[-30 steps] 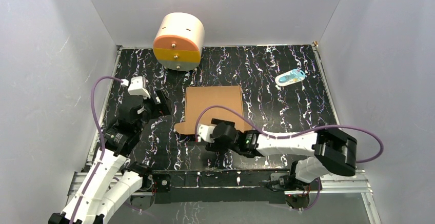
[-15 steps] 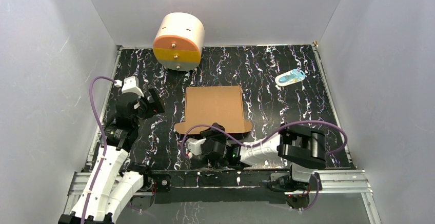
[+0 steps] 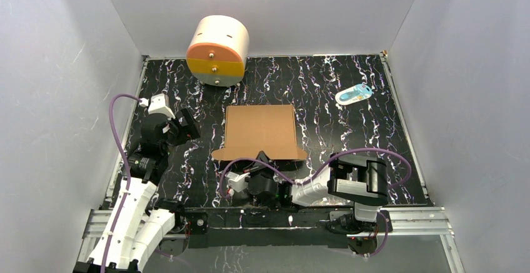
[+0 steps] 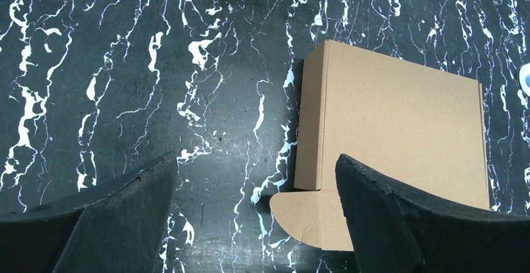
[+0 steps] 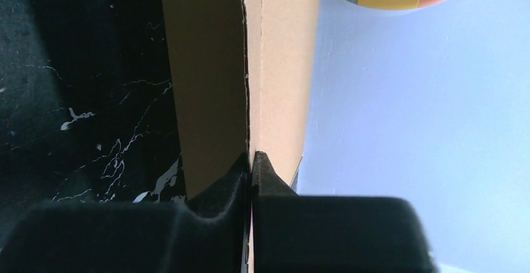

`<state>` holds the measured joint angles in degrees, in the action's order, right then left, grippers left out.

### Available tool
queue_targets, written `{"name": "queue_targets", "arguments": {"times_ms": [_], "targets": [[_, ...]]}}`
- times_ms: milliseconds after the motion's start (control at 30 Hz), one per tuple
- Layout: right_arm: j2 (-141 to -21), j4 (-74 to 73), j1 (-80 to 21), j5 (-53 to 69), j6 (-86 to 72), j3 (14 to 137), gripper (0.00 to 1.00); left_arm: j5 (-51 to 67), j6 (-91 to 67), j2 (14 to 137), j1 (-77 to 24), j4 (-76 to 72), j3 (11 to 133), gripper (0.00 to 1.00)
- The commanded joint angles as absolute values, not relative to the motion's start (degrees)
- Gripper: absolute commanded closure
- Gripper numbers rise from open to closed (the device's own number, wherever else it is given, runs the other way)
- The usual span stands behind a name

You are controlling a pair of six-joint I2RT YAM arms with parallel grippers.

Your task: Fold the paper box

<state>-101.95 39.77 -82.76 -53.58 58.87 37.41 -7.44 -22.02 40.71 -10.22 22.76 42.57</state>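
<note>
Claws at work on the black marbled table [image 3: 350, 129]: the overhead view shows the paper box [image 3: 261, 132] lying flat mid-table, with the left claw [image 3: 189, 125] hanging spread wide, apart from its left edge. The right wrist view shows the right claw [image 5: 251, 163] clenched on the box's near cardboard edge. Beyond stands a cream drum [image 3: 217, 49].

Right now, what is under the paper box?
Only the black marbled table shows around the paper box, which lies on it. The right gripper pinches its near edge. Anything beneath the cardboard is covered from view.
</note>
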Motion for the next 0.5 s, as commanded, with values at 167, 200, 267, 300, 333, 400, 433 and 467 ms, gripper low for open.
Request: {"name": "queue_targets", "arguments": {"times_ms": [167,200,267,300,333,400,433,467], "targets": [[-94.25,29.01,-83.71,-52.4,54.53,40.7,1.0,-4.66,-21.84,39.61,-9.84,21.19,44.3,0.07],[-92.66,26.07,-83.68,-51.2,53.42,41.34,1.0,-4.07,-21.88,39.76,-9.84,21.35,44.95,0.07],[-89.46,20.09,-83.67,-48.4,50.78,42.86,1.0,-3.12,-22.23,39.77,-9.84,21.57,46.37,0.07],[-88.11,17.13,-83.67,-47.06,49.48,43.94,1.0,-2.65,-22.21,39.73,-9.84,21.8,47.18,0.07],[-86.83,14.04,-83.67,-46.05,48.46,45.18,1.0,-2.42,-22.16,39.73,-9.84,22.13,47.99,0.07],[-84.79,7.79,-83.4,-43.96,46.7,48.0,1.0,-2.29,-21.87,40.05,-9.84,23.42,50.38,0.07],[-83.81,4.28,-82.83,-42.3,45.74,49.63,1.0,-2.22,-21.62,40.38,-9.84,24.2,51.72,0.07],[-83.1,1.04,-82.21,-40.62,44.51,51.48,1.0,-2.08,-21.35,40.9,-9.84,25.05,53.21,0.07]]}}
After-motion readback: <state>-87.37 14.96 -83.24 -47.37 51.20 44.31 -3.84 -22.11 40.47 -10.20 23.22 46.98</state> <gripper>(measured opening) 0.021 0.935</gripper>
